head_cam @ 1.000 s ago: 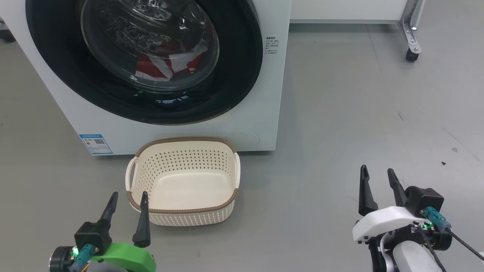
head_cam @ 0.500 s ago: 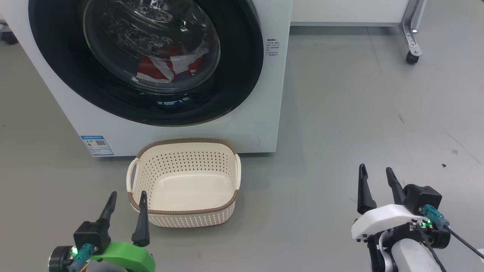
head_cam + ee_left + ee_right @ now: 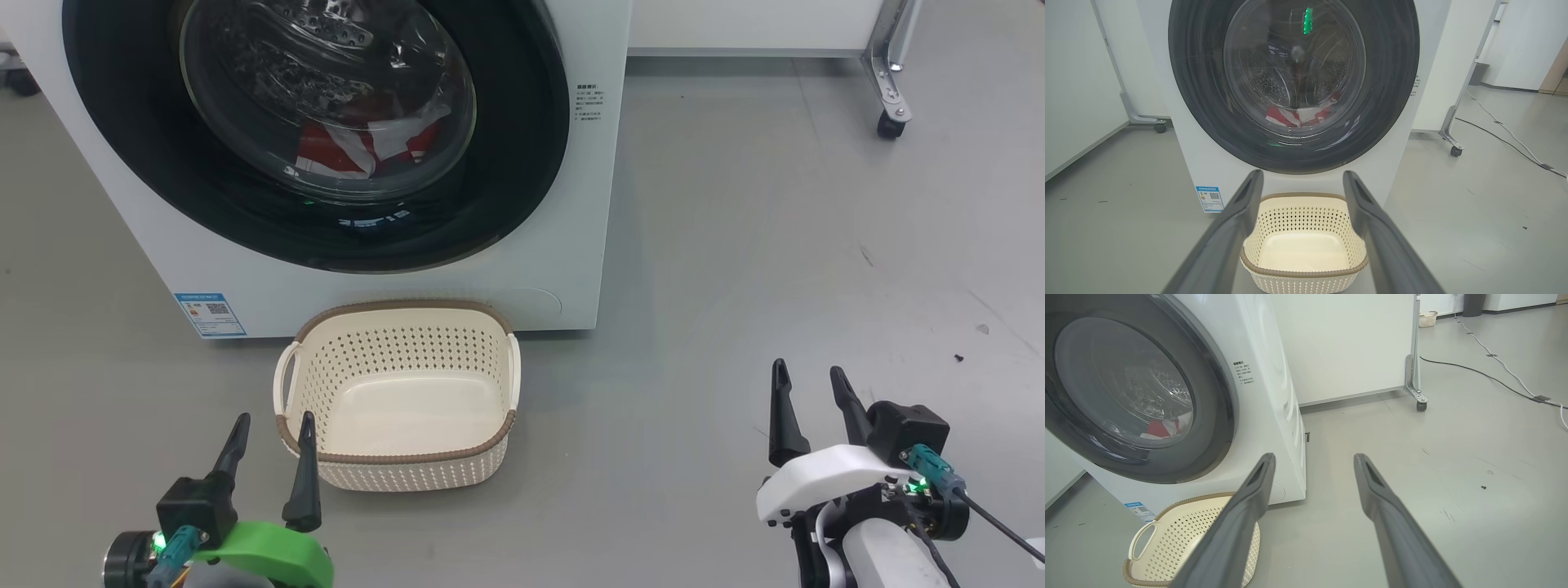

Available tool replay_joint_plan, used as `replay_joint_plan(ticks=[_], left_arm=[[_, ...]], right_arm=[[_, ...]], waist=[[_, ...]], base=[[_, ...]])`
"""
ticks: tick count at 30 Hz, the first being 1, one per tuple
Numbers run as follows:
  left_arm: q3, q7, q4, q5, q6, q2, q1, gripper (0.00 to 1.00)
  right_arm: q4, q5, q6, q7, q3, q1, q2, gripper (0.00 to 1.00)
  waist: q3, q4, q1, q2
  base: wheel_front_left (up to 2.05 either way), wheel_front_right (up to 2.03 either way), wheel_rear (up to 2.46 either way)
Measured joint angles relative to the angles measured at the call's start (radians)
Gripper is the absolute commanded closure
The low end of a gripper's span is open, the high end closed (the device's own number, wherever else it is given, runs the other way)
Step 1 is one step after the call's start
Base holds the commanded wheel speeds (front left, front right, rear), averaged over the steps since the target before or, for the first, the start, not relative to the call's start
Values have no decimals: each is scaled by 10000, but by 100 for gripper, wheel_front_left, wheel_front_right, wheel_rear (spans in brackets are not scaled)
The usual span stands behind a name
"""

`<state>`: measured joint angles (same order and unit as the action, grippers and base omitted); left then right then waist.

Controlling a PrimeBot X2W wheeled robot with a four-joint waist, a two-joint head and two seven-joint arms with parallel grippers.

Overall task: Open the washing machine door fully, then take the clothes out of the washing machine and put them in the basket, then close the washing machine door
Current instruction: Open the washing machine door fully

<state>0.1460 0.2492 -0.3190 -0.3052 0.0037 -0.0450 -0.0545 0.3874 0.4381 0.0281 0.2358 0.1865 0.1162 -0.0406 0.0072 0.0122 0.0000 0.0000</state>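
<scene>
The white washing machine (image 3: 571,204) stands ahead with its black-rimmed round door (image 3: 522,163) closed. Red and white clothes (image 3: 359,147) lie in the drum behind the glass. They also show through the door (image 3: 1396,81) as a red heap of clothes (image 3: 1298,116) in the left wrist view. The cream basket (image 3: 400,457) sits empty on the floor just before the machine. My left gripper (image 3: 273,429) hangs open at the basket's near left corner, holding nothing. My right gripper (image 3: 808,380) is open over bare floor, far right of the basket (image 3: 1167,547).
A white partition on a castor leg (image 3: 890,122) stands at the back right. A cable (image 3: 1494,379) runs across the floor beyond it. Small dark specks (image 3: 957,354) lie on the grey floor at right. A blue label (image 3: 209,314) marks the machine's lower left corner.
The whole head view has shifted slightly, so the camera moved. Both grippers stay open and hold their places.
</scene>
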Motion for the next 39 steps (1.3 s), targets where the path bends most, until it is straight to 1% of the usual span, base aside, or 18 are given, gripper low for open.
replay_joint_plan(ticks=[16, 17, 18, 19, 31, 35, 39], left_arm=[[-27, 0, -27, 0, 0, 4, -70, 0], [-27, 0, -27, 0, 0, 4, -70, 0], [-27, 0, -27, 0, 0, 6, -70, 0], [-27, 0, -27, 0, 0, 6, -70, 0], [153, 0, -4, -27, -4, 17, -76, 0], [222, 0, 63, -27, -4, 19, -85, 0], [284, 0, 107, -27, -6, 19, -138, 0]], right_arm=[[128, 13, 0, 75, 52, 46, -2, 0], [132, 13, 0, 75, 52, 52, -2, 10], [138, 13, -2, 75, 52, 61, -2, 64], [144, 13, -4, 75, 58, 72, -2, 100], [100, 128, -79, 77, -50, 126, -12, 100], [-94, 863, -182, 77, -247, 208, -15, 100], [-288, 2086, -360, 77, -591, 409, -13, 100]], waist=[[13, 19, 0, 0], [11, 22, 0, 0], [9, 27, 0, 0], [7, 32, 0, 0], [160, 152, 0, 0], [380, 252, 0, 0], [640, 341, 0, 0]], base=[[0, 0, 0], [0, 0, 0], [0, 0, 0], [0, 0, 0], [0, 0, 0], [0, 0, 0], [0, 0, 0]])
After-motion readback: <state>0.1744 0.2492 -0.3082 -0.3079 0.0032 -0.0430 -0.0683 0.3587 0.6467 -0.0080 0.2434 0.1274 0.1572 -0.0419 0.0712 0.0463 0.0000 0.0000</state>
